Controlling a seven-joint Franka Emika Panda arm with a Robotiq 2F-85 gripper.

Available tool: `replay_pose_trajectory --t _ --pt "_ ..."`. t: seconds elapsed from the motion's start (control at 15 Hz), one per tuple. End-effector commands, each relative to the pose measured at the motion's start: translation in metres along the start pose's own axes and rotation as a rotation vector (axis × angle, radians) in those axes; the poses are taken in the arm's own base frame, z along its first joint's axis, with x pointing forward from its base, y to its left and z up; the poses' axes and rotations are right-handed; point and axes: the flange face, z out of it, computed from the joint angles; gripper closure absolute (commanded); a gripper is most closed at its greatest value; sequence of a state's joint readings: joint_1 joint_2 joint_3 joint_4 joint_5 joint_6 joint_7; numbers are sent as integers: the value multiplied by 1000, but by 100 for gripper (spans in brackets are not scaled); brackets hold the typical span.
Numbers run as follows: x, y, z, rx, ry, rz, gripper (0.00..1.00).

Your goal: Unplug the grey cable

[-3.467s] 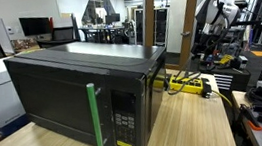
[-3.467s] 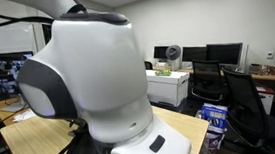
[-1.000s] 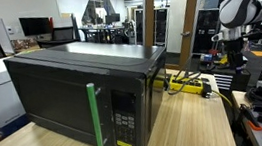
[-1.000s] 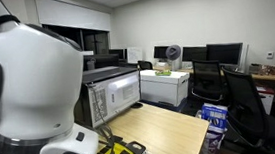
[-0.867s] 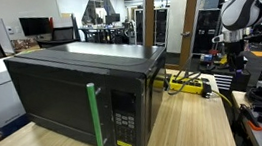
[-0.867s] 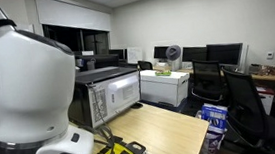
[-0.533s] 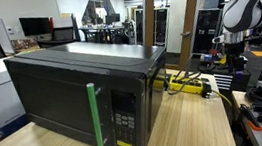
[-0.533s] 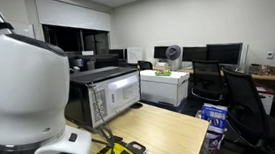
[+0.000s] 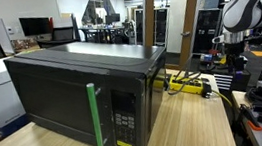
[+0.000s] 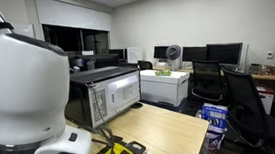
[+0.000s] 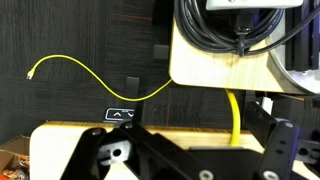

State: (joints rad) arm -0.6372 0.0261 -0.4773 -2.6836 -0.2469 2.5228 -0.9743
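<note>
My arm shows at the upper right in an exterior view, with the gripper (image 9: pixel 231 51) hanging over the table's far end, behind the black microwave (image 9: pixel 78 95). In the wrist view the gripper (image 11: pixel 195 150) looks down past a wooden table edge (image 11: pixel 215 68) and its jaws are spread and empty. A bundle of dark grey cables (image 11: pixel 222 28) lies coiled on another table across a gap at the top of the view, well ahead of the jaws. A yellow cable (image 11: pixel 232 112) runs down off the table edge between the jaws. A black plug is visible among the coiled cables.
A thin yellow wire (image 11: pixel 95 75) lies on the dark carpet. A yellow power strip (image 9: pixel 188 82) sits behind the microwave. The white robot arm (image 10: pixel 19 97) fills the near left of an exterior view. Desks, chairs and monitors (image 10: pixel 221 55) stand beyond.
Over the last second the arm swung slightly towards the right in one exterior view and a little to the left in the other; in the last half second nothing visibly moved.
</note>
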Motion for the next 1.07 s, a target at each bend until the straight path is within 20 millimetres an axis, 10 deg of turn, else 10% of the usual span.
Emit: replay_pose_trajectory --t 0.0,0.4,1.0 --pt "0 0 0 0 0 0 0" --pt "1 -1 -1 -6 14 -6 0" --pt "55 -19 -29 -22 132 -44 0"
